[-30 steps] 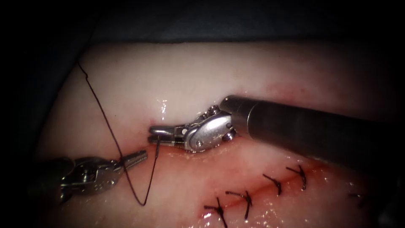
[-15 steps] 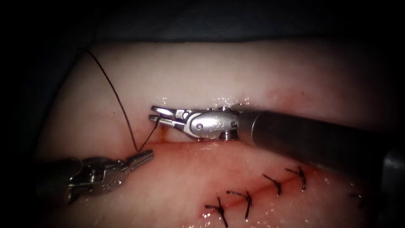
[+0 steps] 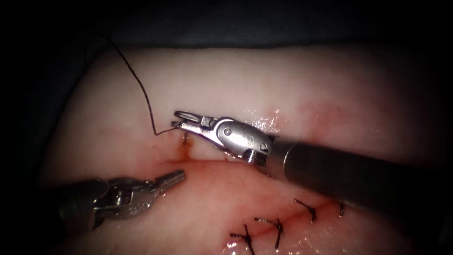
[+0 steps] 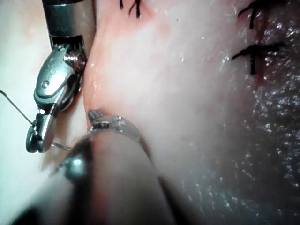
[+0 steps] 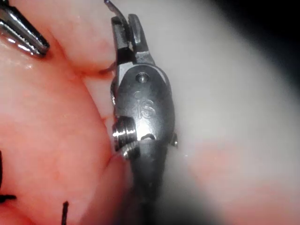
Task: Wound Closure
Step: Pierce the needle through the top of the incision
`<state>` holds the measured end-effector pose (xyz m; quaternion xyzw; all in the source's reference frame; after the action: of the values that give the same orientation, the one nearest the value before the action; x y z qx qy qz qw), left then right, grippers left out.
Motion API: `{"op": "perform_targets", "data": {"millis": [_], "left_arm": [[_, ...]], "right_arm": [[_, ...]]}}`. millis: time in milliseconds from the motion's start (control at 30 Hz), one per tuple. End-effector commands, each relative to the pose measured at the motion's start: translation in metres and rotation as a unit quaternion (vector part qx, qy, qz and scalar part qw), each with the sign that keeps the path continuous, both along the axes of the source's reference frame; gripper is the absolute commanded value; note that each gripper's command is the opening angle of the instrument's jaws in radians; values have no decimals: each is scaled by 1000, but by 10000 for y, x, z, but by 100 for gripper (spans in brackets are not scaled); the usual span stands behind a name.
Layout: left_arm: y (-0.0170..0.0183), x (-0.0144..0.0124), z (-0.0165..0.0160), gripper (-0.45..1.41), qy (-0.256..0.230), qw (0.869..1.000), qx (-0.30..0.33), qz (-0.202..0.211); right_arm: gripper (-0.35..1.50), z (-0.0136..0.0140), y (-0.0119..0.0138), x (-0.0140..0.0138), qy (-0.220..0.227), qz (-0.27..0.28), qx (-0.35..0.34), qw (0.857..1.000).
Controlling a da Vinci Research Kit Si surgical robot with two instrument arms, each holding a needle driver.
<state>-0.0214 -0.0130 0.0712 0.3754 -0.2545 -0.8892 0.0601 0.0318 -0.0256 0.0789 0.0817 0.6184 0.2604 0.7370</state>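
Left tool [image 3: 175,177]: jaws closed, empty, below the cut.
Thread [image 3: 141,89]: runs from upper left to the right tool's tips.
Right tool [image 3: 181,120]: clamped on the needle [image 3: 186,114], seemingly near one end, its tip entering the tissue [image 3: 283,80].

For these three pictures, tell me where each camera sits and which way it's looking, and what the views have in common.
Endoscope view: above and in front of the tissue, looking down at the cut; right tool holds the needle, thread trailing; left tool holds nothing.
Left wrist view: near the left arm's wrist, looking along its shaft; left tool close up, right tool alongside.
Right wrist view: near the right arm's wrist; right tool grips the needle.
Shared: all show both tools and the stitches.
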Motion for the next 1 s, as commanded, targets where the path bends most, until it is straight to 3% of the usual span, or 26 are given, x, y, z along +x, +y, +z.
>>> {"op": "perform_targets", "data": {"millis": [33,333,667,933,1000], "left_arm": [[4,-6,5,-45,0,1000,0,2],[-7,-8,21,-45,7,1000,20,6],[-21,-6,33,-45,16,999,35,13],[-29,4,42,-45,20,999,44,20],[-29,6,42,-45,25,999,44,18]], "right_arm": [[-35,0,5,13,2,0,14,1000],[-35,-4,30,16,13,9,102,995],[-35,-7,49,25,55,8,187,981],[-35,-10,53,33,81,11,295,952],[-35,-10,52,33,89,10,337,937]]}}
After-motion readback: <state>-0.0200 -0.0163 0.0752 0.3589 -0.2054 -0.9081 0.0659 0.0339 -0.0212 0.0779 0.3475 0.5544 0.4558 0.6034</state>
